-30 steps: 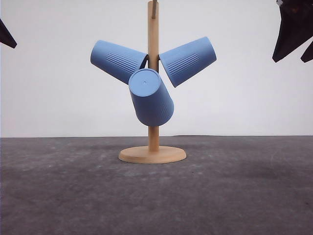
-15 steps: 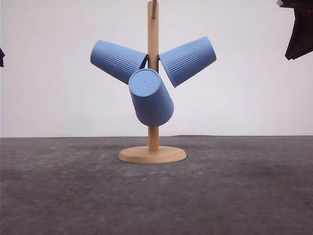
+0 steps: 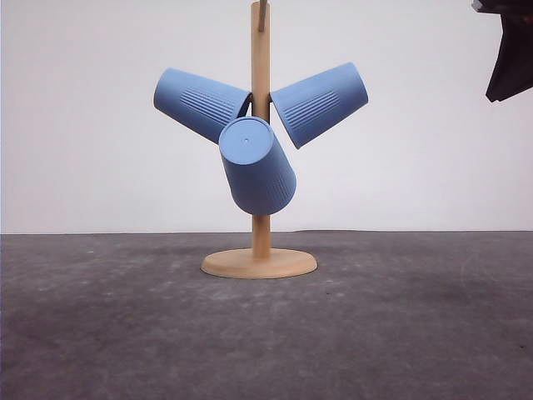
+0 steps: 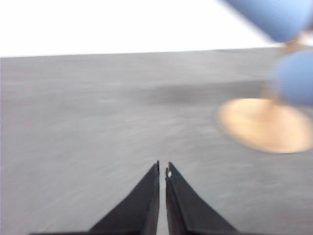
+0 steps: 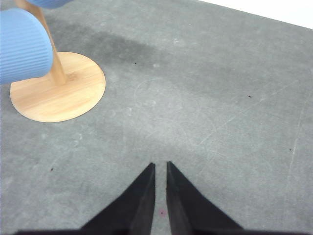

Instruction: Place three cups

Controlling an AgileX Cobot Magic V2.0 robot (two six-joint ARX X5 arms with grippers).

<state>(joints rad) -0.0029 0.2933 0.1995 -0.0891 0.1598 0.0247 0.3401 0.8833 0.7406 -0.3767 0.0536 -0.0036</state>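
Three light-blue ribbed cups hang upside down on the pegs of a wooden stand [image 3: 261, 50]. One cup [image 3: 200, 104] points left, one cup [image 3: 321, 102] points right, and one cup [image 3: 256, 165] faces the front. My left gripper [image 4: 163, 169] is shut and empty, above the dark table to one side of the stand's round base [image 4: 261, 125], with blurred cups [image 4: 296, 83] beyond. My right gripper [image 5: 160, 166] is also shut and empty, above the table and apart from the base [image 5: 58, 93] and a cup [image 5: 24, 46].
The stand's round base [image 3: 260, 263] sits mid-table on the dark grey surface [image 3: 400, 333], with a white wall behind. A dark part of my right arm [image 3: 510, 58] hangs at the top right of the front view.
The left arm's dark tip has slid out past the left edge of the front view. The right gripper has closed. The cups have not moved.
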